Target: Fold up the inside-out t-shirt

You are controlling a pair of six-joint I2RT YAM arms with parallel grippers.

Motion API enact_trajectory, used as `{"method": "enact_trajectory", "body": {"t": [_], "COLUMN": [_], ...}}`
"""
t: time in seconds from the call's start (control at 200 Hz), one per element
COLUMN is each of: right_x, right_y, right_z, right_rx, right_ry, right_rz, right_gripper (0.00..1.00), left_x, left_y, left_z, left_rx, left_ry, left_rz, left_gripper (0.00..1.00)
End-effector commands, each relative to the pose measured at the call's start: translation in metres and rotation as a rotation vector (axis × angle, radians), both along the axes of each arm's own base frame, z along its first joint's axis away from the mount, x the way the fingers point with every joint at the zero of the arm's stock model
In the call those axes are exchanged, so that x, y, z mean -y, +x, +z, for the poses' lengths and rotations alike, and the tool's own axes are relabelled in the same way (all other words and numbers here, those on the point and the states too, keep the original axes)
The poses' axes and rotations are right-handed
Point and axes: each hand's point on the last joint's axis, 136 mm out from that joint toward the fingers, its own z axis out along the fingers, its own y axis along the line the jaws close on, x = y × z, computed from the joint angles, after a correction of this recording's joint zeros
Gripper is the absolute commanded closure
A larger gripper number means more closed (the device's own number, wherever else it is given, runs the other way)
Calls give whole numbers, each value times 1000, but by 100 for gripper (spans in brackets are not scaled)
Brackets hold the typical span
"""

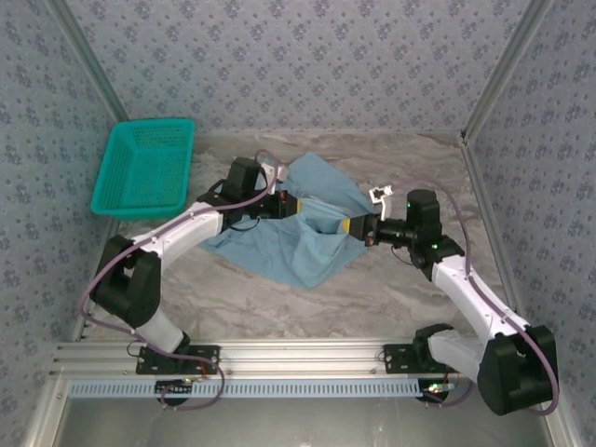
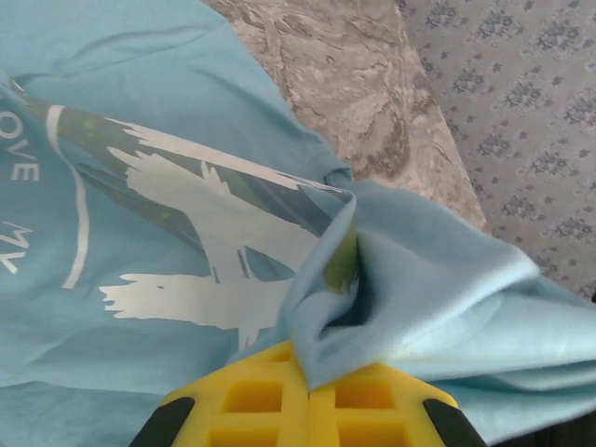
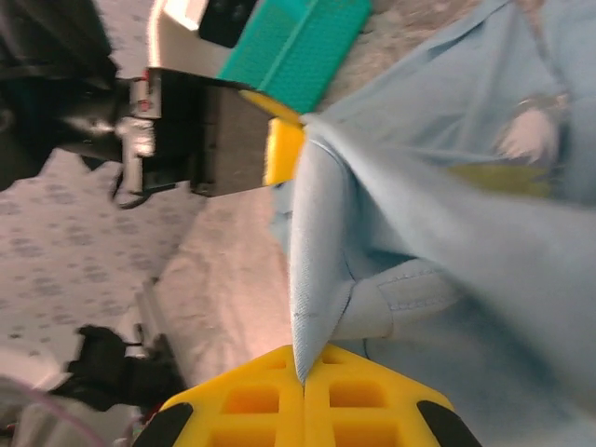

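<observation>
The inside-out t-shirt [image 1: 307, 256], light sky blue, lies crumpled in the middle of the table, lifted between both grippers. My left gripper [image 1: 296, 207] is shut on a bunched fold of the shirt at its upper middle; in the left wrist view its yellow jaws [image 2: 312, 361] pinch the cloth, and a white print shows on the t-shirt [image 2: 177, 233] below. My right gripper [image 1: 358, 228] is shut on the shirt's right side; in the right wrist view the jaws [image 3: 304, 374] clamp a taut ridge of the t-shirt [image 3: 447, 223] that runs across to the left gripper [image 3: 282, 149].
A teal mesh basket [image 1: 144, 168] stands at the back left of the marbled table [image 1: 279, 307]. Patterned walls close in the back and sides. The arm bases sit on the metal rail [image 1: 298, 358] at the near edge.
</observation>
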Motion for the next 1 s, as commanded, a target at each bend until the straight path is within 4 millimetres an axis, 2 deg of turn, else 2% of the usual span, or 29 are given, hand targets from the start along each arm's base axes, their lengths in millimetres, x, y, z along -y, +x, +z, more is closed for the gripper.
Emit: {"method": "enact_trajectory", "body": {"t": [0.0,0.03,0.105,0.21,0.305,0.46,0.695,0.854,0.939,0.994], "right_x": [-7,-7,-7,-8,-9,-8,-6,-5,-5,-4], "right_y": [-13,-11,-5,1,2,1,3,2,1,0], "right_z": [22,23,26,26,26,21,22,21,22,20], "right_rx": [3,-13,-4,-3,-4,-12,6,0,2,12], "right_ry": [161,174,185,182,179,162,161,159,158,151], "right_rz": [118,111,102,92,102,97,82,76,74,72], "right_gripper": [100,100,100,100,100,100,100,100,100,100], "left_x": [-5,-4,-1,8,13,20,57,79,90,96], "left_y": [6,5,-4,-26,-36,-30,-35,-39,-41,-39], "left_z": [9,10,14,20,13,-12,-40,-50,-62,-66], "left_rx": [48,55,88,195,264,158,-18,-84,-108,-120], "left_ry": [18,18,15,59,145,221,134,79,87,79], "left_rz": [36,32,7,-65,-99,-76,-148,-205,-231,-239], "left_gripper": [92,86,66,52,42,38,31,30,32,41]}}
